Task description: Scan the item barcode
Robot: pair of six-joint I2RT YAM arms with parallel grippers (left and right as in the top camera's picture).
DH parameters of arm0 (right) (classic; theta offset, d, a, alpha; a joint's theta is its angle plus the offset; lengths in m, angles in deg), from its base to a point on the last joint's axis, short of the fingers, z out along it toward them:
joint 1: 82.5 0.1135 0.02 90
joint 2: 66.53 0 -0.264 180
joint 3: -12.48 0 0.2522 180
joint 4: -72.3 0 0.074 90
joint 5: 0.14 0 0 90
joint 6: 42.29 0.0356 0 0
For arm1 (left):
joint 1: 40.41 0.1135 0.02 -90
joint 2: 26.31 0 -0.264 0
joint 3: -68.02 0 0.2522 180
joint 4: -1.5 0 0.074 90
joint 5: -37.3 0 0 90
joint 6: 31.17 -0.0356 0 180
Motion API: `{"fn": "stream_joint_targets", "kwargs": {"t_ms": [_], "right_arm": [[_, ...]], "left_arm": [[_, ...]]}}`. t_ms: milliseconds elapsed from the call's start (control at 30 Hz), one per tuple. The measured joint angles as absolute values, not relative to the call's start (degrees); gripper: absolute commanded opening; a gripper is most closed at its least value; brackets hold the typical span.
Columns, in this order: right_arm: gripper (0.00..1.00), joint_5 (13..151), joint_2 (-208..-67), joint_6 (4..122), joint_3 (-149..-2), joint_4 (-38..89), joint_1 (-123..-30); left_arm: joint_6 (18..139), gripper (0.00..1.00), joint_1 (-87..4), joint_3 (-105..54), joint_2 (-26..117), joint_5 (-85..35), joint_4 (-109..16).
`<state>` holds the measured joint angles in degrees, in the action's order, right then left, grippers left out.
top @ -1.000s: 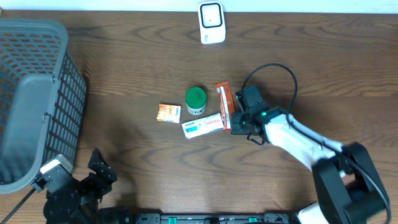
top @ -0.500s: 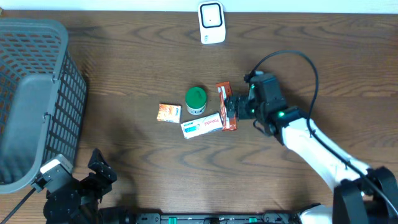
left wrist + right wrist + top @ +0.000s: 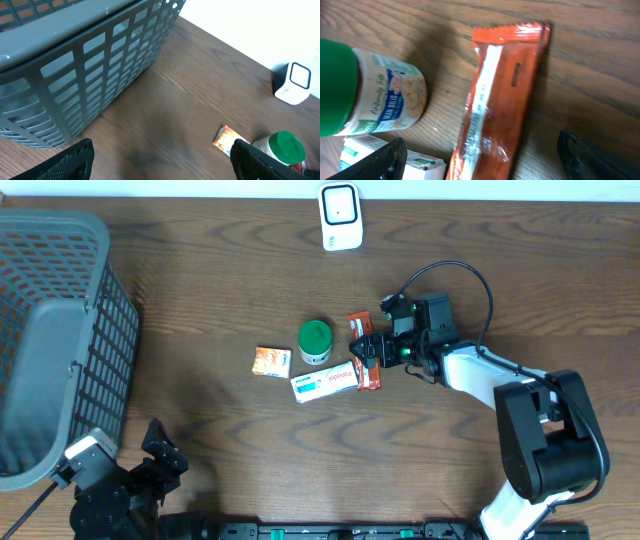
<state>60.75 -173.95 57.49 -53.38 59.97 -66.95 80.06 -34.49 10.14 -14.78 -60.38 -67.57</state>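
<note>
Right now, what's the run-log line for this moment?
right gripper: open, straddling orange snack bar | bar: lying flat, unheld | left gripper: open, empty, near basket | scan: not yet done

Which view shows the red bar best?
The right wrist view: the red bar lies close and large, seam up. Overhead it is small, with the right claw partly over it. The left wrist view hardly shows it.

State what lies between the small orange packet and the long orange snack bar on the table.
The green-lidded jar stands between the packet and the bar. The overhead view shows this most clearly.
</note>
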Motion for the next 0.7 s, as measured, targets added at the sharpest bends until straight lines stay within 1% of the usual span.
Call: {"fn": "stream_joint_targets", "kwargs": {"t_ms": [133,400,700], "right_arm": [[0.89,59.53,-175.24,55.98,-54.34,60.13,-66.95],[0.88,60.08,-175.57,51.94,-55.34,57.55,-66.95],[0.65,60.21,-177.73,49.88,-56.22,58.51,-66.97]], "left_arm": [[80.06,0.87,-34.49,10.14,-14.78,-60.38,-67.57],[80.06,0.88,-34.49,10.14,-14.78,-60.38,-67.57],[80.06,0.87,-34.49,10.14,-14.78,-60.38,-67.57]]}}
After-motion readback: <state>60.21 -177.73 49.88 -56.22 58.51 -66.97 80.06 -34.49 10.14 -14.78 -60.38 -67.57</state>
